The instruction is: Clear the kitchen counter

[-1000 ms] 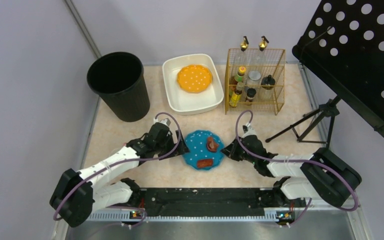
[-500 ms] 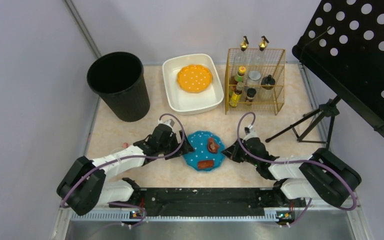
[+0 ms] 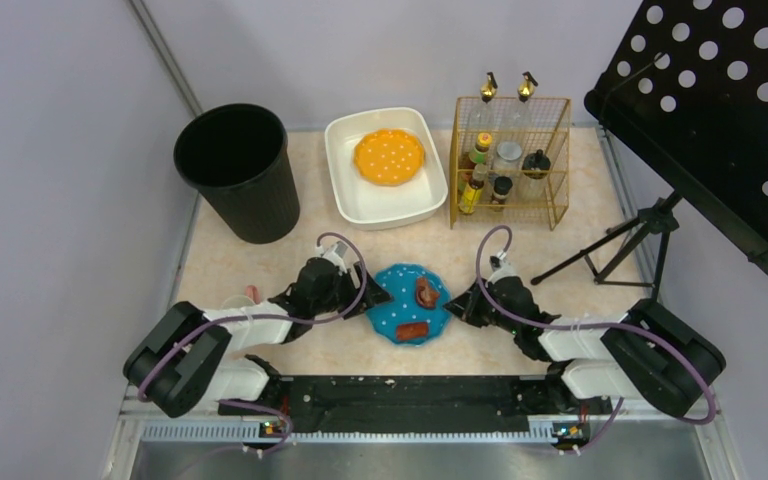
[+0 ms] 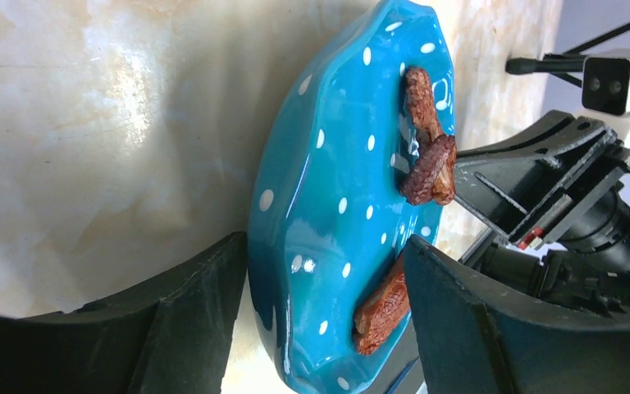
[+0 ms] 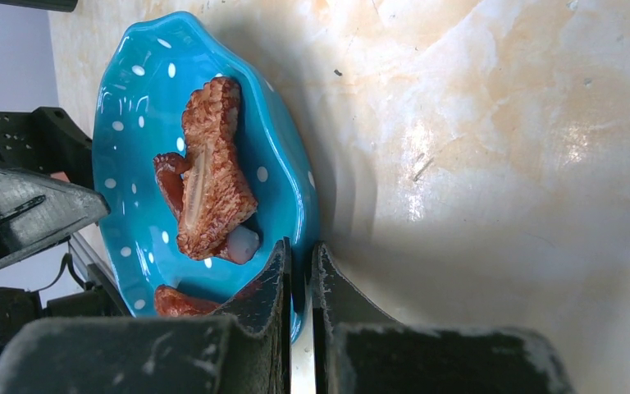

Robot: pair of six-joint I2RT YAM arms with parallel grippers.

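A blue white-dotted plate (image 3: 408, 300) lies on the pale marbled kitchen counter (image 3: 260, 262) between my two grippers. It carries brown meat pieces (image 3: 425, 291) and a reddish strip (image 3: 411, 328). My right gripper (image 3: 457, 303) is shut on the plate's right rim (image 5: 299, 222), one finger above and one below it. My left gripper (image 3: 372, 297) is open, its jaws straddling the plate's left rim (image 4: 295, 279) without pinching it. The meat (image 5: 209, 176) shows in the right wrist view, and the strip (image 4: 385, 308) in the left wrist view.
A black bin (image 3: 240, 170) stands at the back left. A white basin (image 3: 385, 168) holds an orange dotted plate (image 3: 389, 156). A gold wire rack (image 3: 510, 160) of bottles stands at the back right. A tripod (image 3: 620, 245) and black perforated panel (image 3: 720, 110) are on the right.
The left arm has moved right and lowered, its gripper staying at the plate's left rim. The right gripper has barely moved. The plate has shifted slightly.
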